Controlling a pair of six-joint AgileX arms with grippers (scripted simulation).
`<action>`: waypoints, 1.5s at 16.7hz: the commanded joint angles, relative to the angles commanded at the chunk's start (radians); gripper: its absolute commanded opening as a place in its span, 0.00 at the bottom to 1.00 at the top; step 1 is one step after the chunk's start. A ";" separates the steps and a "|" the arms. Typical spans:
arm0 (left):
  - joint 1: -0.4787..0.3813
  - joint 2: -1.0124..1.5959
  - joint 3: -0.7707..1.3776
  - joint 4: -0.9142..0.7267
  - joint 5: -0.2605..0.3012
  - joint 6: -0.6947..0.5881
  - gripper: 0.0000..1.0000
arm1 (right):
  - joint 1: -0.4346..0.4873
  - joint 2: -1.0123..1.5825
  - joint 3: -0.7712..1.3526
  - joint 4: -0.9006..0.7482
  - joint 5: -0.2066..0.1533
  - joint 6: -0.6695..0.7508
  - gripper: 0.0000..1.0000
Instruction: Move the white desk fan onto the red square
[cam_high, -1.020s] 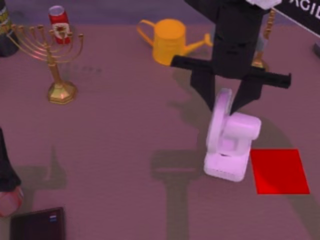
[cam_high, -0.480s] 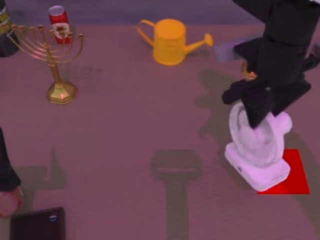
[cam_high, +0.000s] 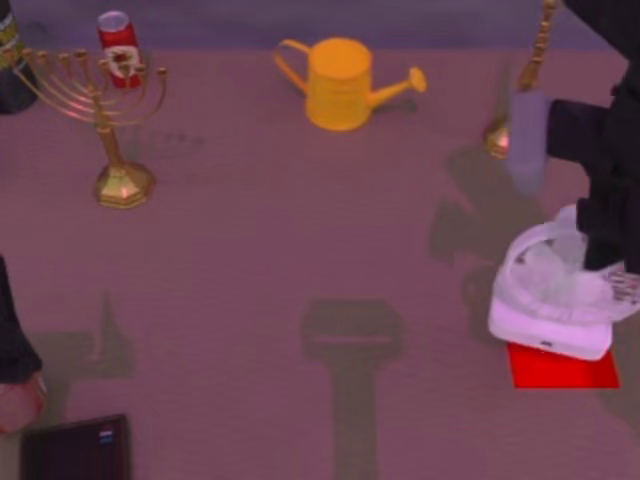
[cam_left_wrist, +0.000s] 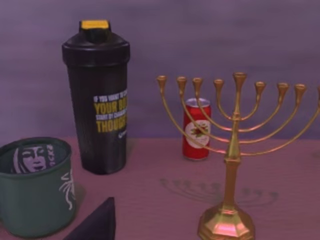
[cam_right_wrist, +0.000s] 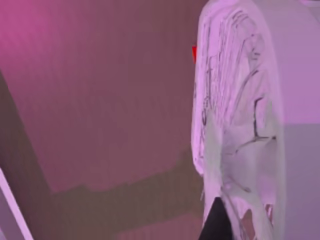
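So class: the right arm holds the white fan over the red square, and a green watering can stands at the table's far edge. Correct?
Not quite. The top view shows the watering can is yellow, not green. The rest stands: the right gripper holds the white fan over the red square.

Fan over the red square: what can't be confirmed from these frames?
- Right gripper fingers: top view, hidden by the arm.
- White desk fan base contact: covers most of the red square; seated or lifted unclear.
- Left gripper: only partly in view.
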 joint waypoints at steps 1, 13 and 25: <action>0.000 0.000 0.000 0.000 0.000 0.000 1.00 | -0.011 -0.017 -0.027 0.016 0.010 -0.078 0.00; 0.000 0.000 0.000 0.000 0.000 0.000 1.00 | -0.048 -0.077 -0.130 0.091 0.055 -0.338 0.00; 0.000 0.000 0.000 0.000 0.000 0.000 1.00 | -0.054 -0.067 -0.251 0.225 0.057 -0.341 0.23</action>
